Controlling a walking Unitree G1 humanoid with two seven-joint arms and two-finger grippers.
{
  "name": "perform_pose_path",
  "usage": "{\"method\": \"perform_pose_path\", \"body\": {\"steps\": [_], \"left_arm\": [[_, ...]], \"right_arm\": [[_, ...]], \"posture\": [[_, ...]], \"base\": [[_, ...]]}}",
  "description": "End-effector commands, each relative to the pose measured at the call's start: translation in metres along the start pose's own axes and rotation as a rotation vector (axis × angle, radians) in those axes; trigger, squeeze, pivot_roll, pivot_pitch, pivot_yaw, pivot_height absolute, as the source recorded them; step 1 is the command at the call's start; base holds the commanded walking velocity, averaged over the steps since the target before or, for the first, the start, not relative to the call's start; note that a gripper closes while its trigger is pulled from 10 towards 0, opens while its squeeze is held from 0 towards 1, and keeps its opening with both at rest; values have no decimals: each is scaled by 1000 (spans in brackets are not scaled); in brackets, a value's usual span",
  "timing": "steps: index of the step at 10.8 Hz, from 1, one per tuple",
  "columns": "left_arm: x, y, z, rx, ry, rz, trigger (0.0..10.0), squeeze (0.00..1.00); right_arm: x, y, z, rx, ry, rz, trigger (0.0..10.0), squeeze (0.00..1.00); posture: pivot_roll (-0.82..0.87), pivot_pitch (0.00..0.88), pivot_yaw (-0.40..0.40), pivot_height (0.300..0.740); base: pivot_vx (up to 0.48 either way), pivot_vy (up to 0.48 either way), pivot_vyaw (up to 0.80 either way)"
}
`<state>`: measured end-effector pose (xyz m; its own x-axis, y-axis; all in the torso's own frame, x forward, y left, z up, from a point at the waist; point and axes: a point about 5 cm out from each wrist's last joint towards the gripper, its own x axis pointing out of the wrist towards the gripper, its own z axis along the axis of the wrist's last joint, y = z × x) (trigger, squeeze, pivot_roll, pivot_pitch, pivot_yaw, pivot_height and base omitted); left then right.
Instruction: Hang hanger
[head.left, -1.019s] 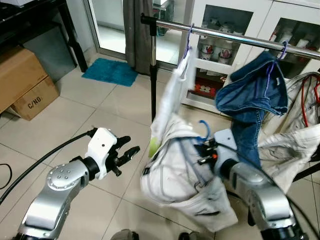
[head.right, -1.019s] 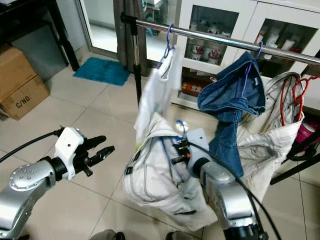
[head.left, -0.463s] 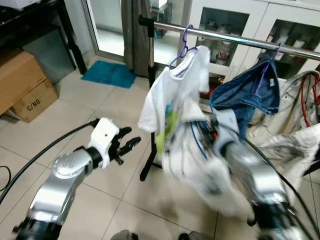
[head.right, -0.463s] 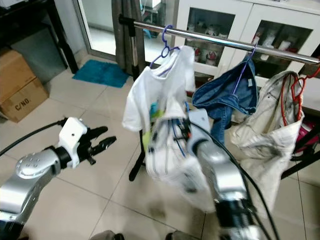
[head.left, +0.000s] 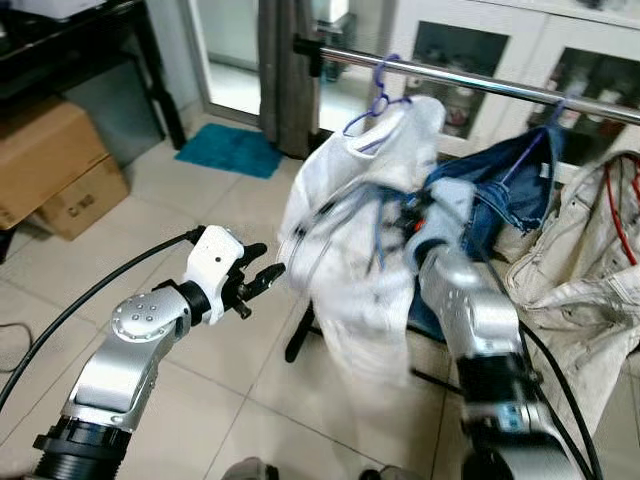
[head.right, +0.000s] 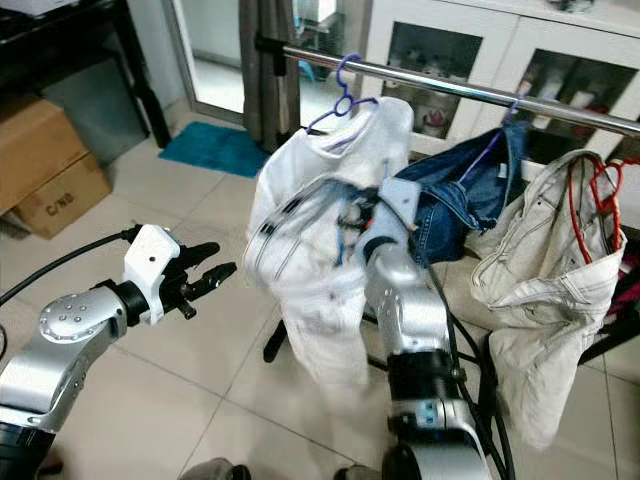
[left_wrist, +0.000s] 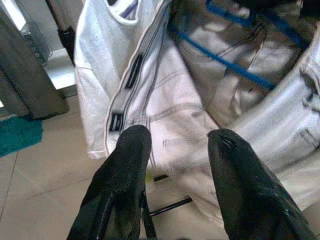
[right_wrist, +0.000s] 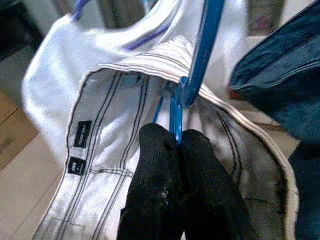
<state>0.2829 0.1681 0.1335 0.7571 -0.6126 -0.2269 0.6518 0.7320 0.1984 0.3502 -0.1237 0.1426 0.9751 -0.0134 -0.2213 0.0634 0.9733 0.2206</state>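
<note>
Right now your right gripper (right_wrist: 176, 145) is pinching the blue hanger (right_wrist: 200, 55) by its wire just under the hook, both black fingers pressed tight together on it. You're carrying the white trousers (left_wrist: 170, 125) on that hanger, and they're hanging in front of the rail (head.right: 450, 88), just below it and against the white T-shirt (head.right: 385, 135) already hung there on a purple hanger (head.right: 340, 95). The cloth is blurring in the head views, so I judge the load is swinging as you lift.

Your left gripper (head.left: 258, 282) is hovering to the left of the rail's upright, fingers spread and holding nothing, pointing at the trouser leg.

Handling-wise, you're dealing with a soft, floppy garment on a thin, stiff hanger. It looks light enough, but the weight is sitting low and probably pulling the hook off line. The wire may be slippery between those pads, so the neck where you're already gripping looks the best hold; the fabric itself would only slide.

Further back along the rail, the blue jeans (head.right: 455, 195) are hanging to the right of the T-shirt, and a pale garment (head.right: 540, 270) is hanging on a red hanger (head.right: 590, 195) beyond them. The gap between T-shirt and jeans is looking narrow.
</note>
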Motion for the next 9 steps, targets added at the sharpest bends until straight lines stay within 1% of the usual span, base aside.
{"method": "perform_pose_path", "body": {"steps": [1, 2, 3, 4, 5, 6, 7, 8, 9], "left_arm": [[1, -1, 2, 14, -3, -8, 10000, 0], [5, 1, 12, 22, -39, -12, 10000, 0], [7, 4, 19, 22, -68, -10, 10000, 0], [8, 5, 24, 25, -85, -12, 10000, 0], [8, 5, 26, 28, -91, -16, 10000, 0], [8, 4, 26, 28, -92, -17, 10000, 0], [9, 4, 27, 22, -102, -13, 10000, 0], [10, 5, 27, 13, -100, 10, 10000, 0], [13, 8, 31, -26, -136, 74, 10000, 0]], "right_arm": [[1, -2, 21, 21, -103, -40, 10000, 0], [3, -12, 28, -45, -148, -136, 10000, 0], [3, -18, 26, -106, -147, -174, 10000, 0], [0, -26, 21, -139, -139, -199, 10000, 0], [-3, -34, 16, -151, -135, -225, 10000, 0], [-6, -38, 15, -151, -139, -242, 10000, 0], [-10, -38, 14, -82, -149, -195, 10000, 0], [-10, -33, 13, -64, -148, -139, 10000, 0], [-11, -21, 11, -29, -140, -36, 10000, 0]], "posture": [[2, 0, -6, 740], [6, 0, -9, 740], [5, 0, -6, 740], [1, 0, 0, 740], [-3, 0, 5, 740], [-3, 0, 4, 740], [-7, 0, 10, 740], [-9, 0, 13, 740], [-11, 0, 13, 740]], "base": [[0, 0, 0], [0, 0, 0], [0, 0, 0], [0, 0, 0], [0, 0, 0], [0, 0, 0], [0, 0, 0], [0, 0, 0], [0, 0, 0]]}}
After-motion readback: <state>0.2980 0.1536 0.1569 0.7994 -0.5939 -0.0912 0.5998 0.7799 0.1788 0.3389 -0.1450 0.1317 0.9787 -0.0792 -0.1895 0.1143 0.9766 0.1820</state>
